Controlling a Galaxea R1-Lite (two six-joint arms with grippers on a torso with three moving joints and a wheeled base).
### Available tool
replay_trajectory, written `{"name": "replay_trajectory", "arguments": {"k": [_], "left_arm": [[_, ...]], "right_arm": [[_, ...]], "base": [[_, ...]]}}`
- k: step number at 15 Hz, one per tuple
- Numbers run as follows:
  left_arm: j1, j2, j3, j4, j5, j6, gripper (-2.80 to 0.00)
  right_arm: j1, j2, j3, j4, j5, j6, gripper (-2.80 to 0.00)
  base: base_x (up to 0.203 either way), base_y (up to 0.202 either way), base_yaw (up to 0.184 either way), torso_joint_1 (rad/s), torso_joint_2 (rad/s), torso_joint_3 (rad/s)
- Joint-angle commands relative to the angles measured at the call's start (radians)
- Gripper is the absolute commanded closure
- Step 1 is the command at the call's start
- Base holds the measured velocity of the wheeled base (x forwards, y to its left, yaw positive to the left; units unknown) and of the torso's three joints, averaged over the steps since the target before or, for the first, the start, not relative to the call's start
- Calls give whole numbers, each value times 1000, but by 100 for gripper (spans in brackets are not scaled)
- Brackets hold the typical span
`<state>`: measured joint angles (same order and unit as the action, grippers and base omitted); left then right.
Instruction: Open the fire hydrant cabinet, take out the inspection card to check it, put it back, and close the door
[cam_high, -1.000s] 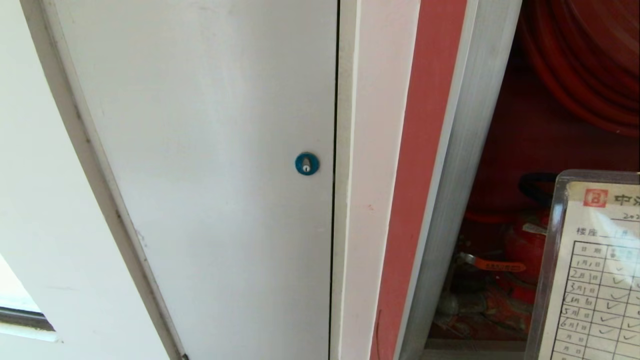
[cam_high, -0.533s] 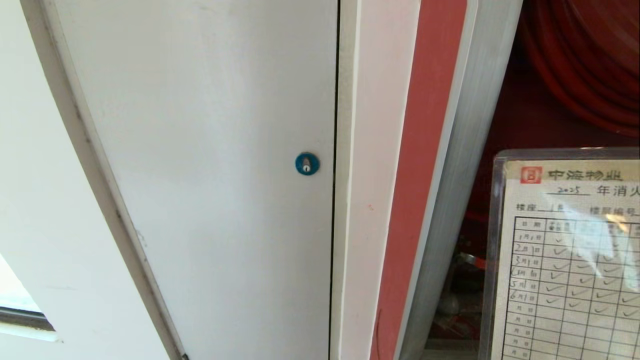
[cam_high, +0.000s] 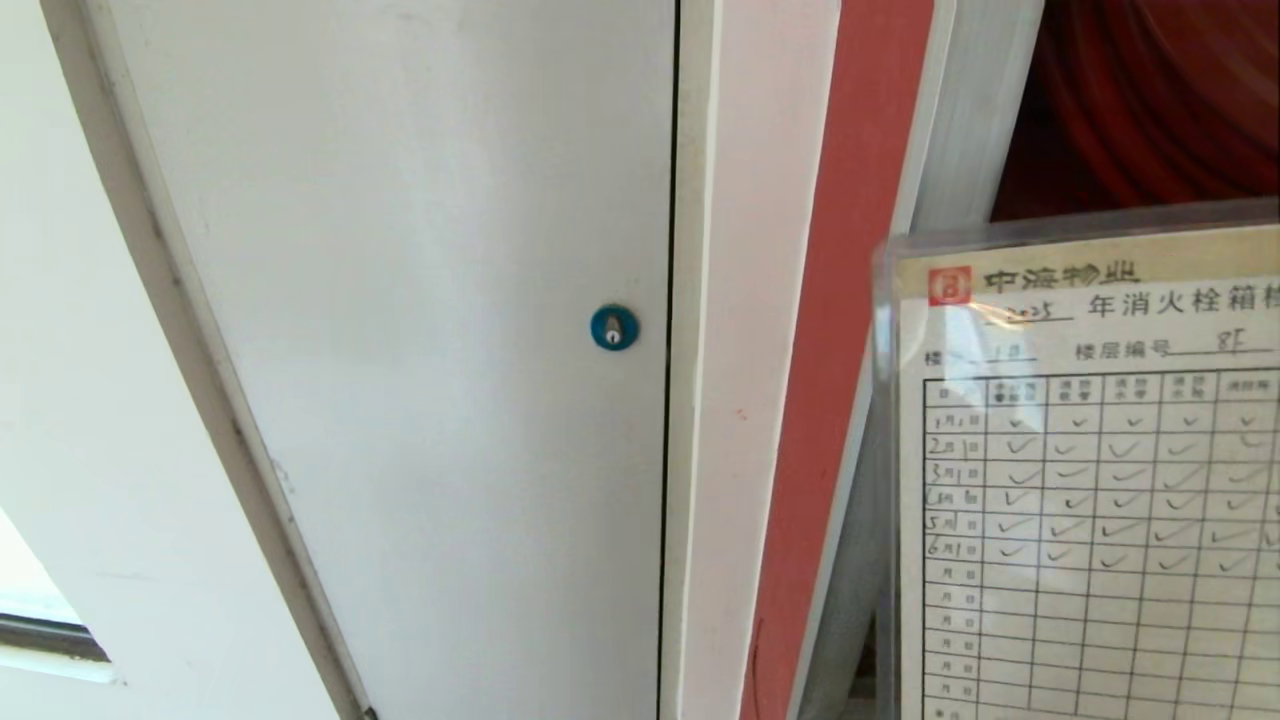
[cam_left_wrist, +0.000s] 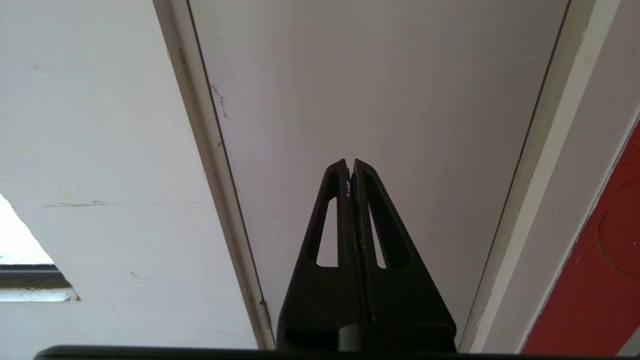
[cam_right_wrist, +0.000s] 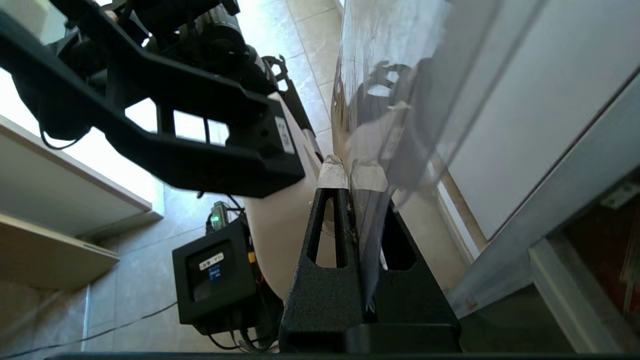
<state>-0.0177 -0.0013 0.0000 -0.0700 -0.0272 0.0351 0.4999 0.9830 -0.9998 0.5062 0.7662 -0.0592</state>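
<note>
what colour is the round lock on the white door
Blue, with a small pale keyhole; the round lock shows best in the head view.

You see the inspection card (cam_high: 1090, 470): white, with a black grid, black ticks and a small red square on top. The plain door (cam_high: 400, 330) is white with a blue round lock (cam_high: 613, 327). A red strip (cam_high: 835, 350) runs beside it.

The inspection card (cam_high: 1085, 480) is held by the right gripper in front of the open fire hydrant cabinet (cam_high: 965, 150), right of the white door (cam_high: 400, 330).
</note>
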Motion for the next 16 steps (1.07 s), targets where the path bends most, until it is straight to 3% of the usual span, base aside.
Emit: {"name": "replay_trajectory", "arguments": {"k": [1, 6, 13, 16], "left_arm": [[-1, 0, 28, -1, 0, 0, 0], [-1, 1, 28, -2, 0, 0, 0], [0, 0, 28, 0, 0, 0, 0], [1, 1, 28, -2, 0, 0, 0]], "right_arm": [[28, 92, -39, -24, 2, -4, 0], [103, 199, -51, -206, -13, 8, 0], [257, 274, -49, -481, -89, 209, 0], [296, 275, -33, -503, -90, 226, 0]], "base": [[0, 0, 0, 0, 0, 0], [0, 0, 0, 0, 0, 0], [0, 0, 0, 0, 0, 0], [0, 0, 0, 0, 0, 0]]}}
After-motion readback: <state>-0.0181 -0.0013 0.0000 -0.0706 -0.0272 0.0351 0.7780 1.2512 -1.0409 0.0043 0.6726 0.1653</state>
